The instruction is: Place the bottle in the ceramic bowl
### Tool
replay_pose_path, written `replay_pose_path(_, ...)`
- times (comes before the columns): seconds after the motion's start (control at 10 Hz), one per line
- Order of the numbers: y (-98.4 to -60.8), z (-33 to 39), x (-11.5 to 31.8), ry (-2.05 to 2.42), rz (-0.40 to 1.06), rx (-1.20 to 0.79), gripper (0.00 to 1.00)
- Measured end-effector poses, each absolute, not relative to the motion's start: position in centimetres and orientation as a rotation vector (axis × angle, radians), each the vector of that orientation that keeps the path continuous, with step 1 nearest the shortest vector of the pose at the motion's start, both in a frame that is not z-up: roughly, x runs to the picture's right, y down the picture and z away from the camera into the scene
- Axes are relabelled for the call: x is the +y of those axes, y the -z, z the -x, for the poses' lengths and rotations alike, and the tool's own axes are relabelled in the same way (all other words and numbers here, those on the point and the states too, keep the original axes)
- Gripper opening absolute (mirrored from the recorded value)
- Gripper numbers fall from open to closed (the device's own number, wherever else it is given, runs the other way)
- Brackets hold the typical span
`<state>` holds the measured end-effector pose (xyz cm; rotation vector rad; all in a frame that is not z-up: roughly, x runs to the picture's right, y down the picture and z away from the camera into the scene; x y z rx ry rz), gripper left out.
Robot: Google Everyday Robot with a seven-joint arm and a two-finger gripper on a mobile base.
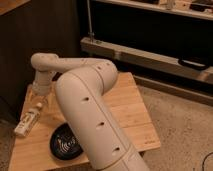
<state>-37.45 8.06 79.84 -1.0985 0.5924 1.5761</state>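
Observation:
The small white bottle (pixel 27 121) lies on its side near the left edge of the wooden table (pixel 125 107), cap end pointing up and to the right. The black ceramic bowl (pixel 64 145) sits at the table's front left, partly hidden behind my large white arm link. My gripper (pixel 40 101) hangs down from the wrist at the far left, over the bottle's cap end. I cannot tell whether it touches the bottle. The bowl holds nothing that I can see.
My bulky white arm (pixel 87 110) crosses the middle of the table and hides part of it. A dark shelf unit with a metal rail (pixel 150 55) stands behind the table. Speckled floor (pixel 185 130) lies to the right.

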Motion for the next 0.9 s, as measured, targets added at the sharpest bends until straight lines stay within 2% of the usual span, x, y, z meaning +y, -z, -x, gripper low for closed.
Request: replay_pose_path(0.9,-80.26,38.39,8.57,-1.541,1.101,0.604,0.65)
